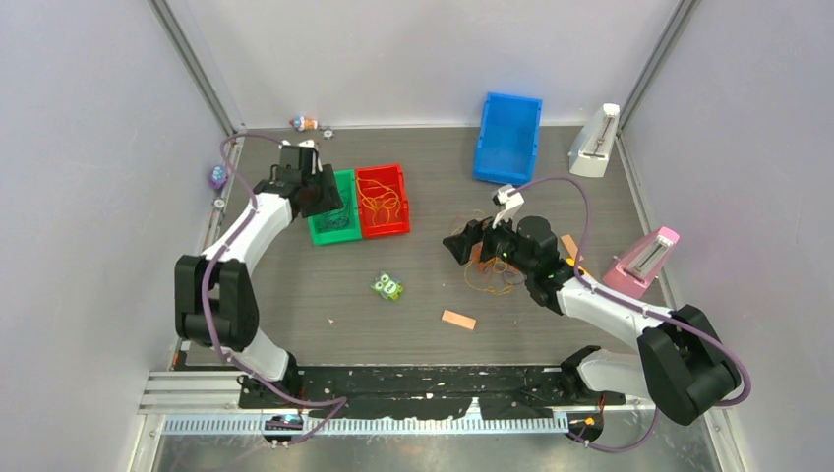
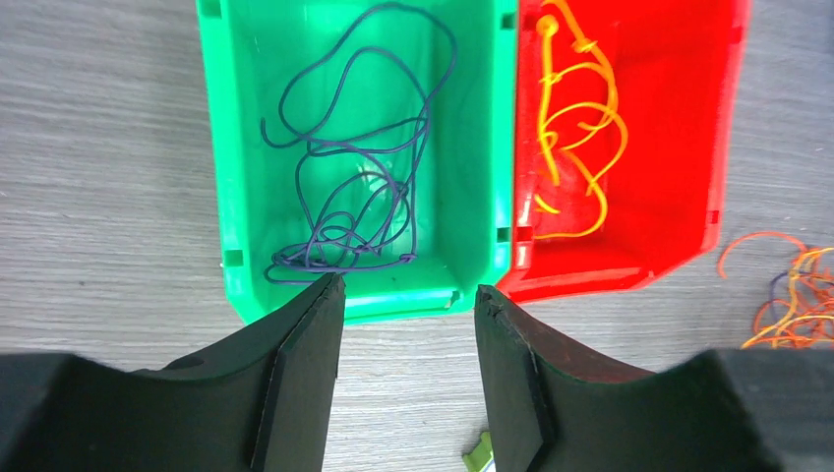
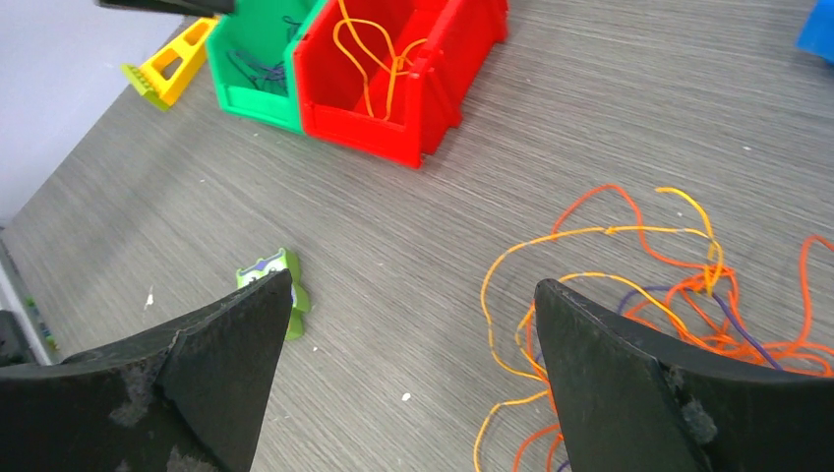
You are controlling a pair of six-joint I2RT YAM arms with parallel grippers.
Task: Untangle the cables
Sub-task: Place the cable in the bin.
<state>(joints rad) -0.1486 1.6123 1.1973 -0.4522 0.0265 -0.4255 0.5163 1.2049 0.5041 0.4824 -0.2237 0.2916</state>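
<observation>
- Two grippers, each with its jaws apart and nothing between them: the right gripper (image 3: 413,285) gapes wide at the bottom of its wrist view, and the left gripper (image 2: 408,285) is parted more narrowly in its own.
- Just beyond the right gripper, the tangle of cables (image 3: 679,295) lies on the table (image 3: 492,147) at lower right of frame. Most of it is right of the jaw gap, so a grab probably needs a shift that way.
- It has no single long axis: thin orange and yellow-orange loops sprawl around a knot threaded by one dark purple strand.
- From above, the right arm is much the nearer.
- Farther off, past the left gripper's tips, a purple cable (image 2: 354,231) lies loosely coiled in the green bin (image 2: 226,197). The red bin (image 2: 723,147), touching it on the right, holds a yellow-orange cable (image 2: 580,128).
</observation>
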